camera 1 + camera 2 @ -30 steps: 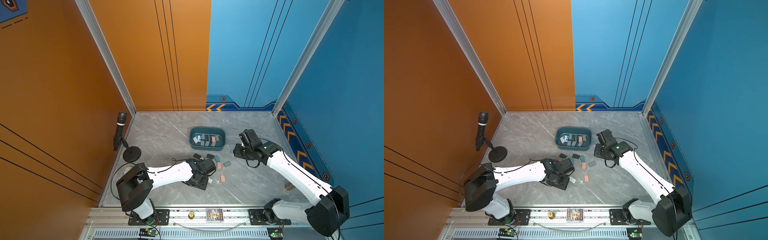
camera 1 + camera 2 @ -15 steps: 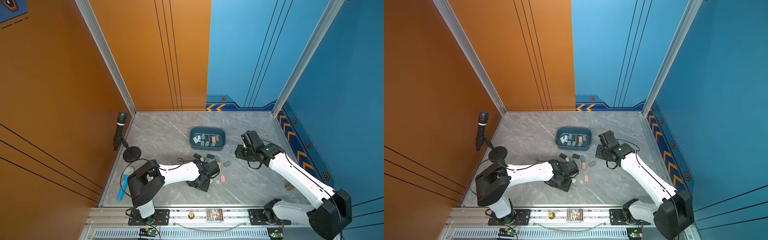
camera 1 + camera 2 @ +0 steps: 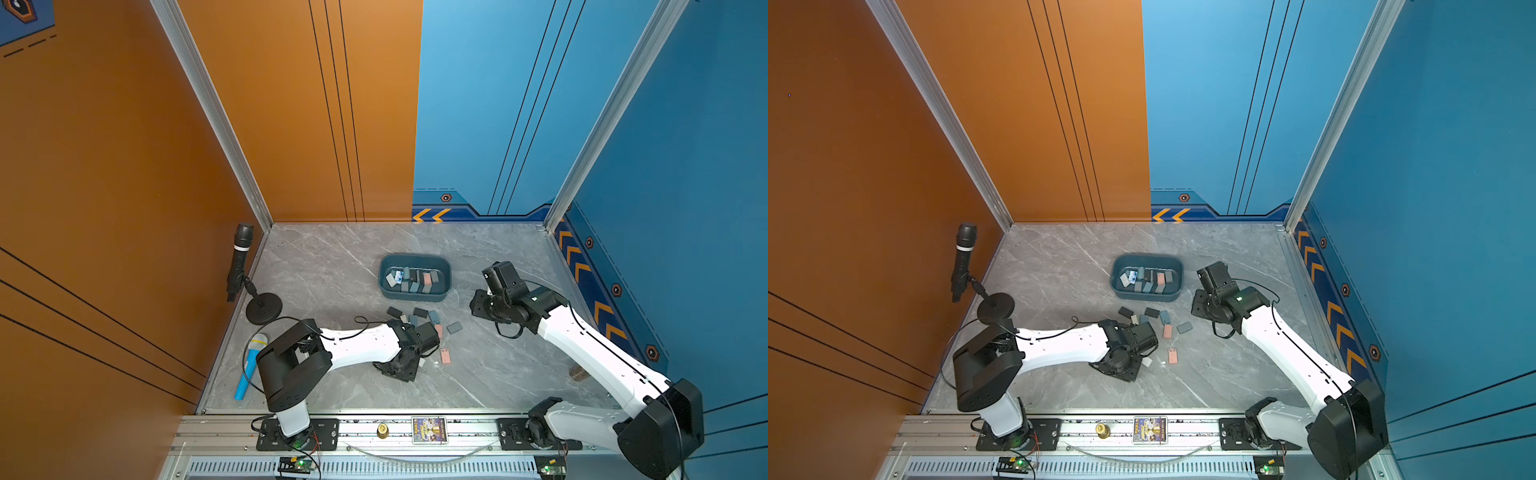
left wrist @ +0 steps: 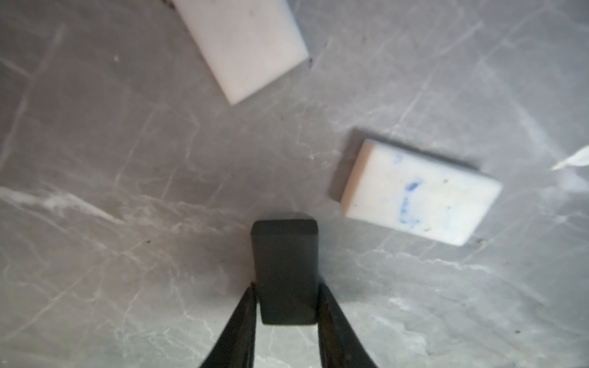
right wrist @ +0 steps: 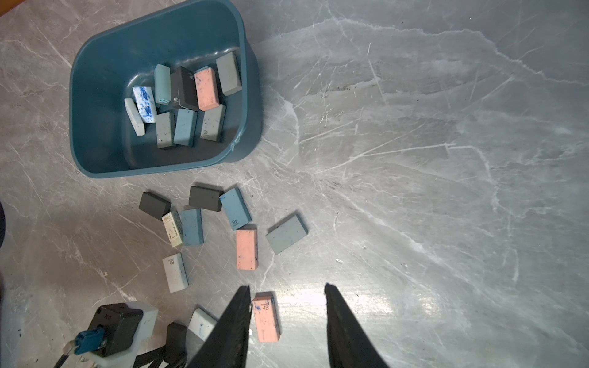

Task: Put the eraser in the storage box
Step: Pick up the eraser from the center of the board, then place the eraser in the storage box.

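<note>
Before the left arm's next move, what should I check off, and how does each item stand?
1. Grip: ok; the left hand is closed on the black eraser, fingers against both sides.
2. Eraser off the table: cannot tell.
3. Room in the storage box: ok; part of its floor is bare.
4. Clearance: ok; the right hand is open, empty, beside the box.
5. Route: ok only once lifted; loose erasers lie between.
</note>
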`<state>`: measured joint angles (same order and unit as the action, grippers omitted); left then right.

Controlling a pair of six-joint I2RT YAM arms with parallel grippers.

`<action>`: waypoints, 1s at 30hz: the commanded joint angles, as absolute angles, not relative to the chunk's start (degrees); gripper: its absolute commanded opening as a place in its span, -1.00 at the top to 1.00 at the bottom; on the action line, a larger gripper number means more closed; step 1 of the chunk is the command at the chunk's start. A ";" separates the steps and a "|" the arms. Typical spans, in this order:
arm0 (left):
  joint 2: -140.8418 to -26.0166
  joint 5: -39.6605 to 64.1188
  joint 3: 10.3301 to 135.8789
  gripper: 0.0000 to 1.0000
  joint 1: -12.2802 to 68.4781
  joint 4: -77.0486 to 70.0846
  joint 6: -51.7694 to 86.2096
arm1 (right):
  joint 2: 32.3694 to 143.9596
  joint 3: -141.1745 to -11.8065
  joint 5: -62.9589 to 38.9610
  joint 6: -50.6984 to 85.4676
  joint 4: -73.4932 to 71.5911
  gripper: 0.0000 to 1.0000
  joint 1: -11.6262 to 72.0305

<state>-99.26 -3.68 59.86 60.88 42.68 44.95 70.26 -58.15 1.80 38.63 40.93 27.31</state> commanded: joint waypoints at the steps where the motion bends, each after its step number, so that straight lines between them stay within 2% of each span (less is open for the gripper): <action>1: -99.76 -5.55 59.41 0.41 61.25 44.03 44.92 | 68.62 -57.25 3.24 39.37 41.56 0.19 26.85; 10: -96.83 -5.48 59.50 0.55 61.26 44.12 44.39 | 68.74 -57.41 3.03 39.46 41.41 0.19 26.72; 30: -88.65 -7.53 60.76 0.62 59.48 44.64 43.80 | 67.79 -56.85 2.90 39.90 41.53 0.19 26.81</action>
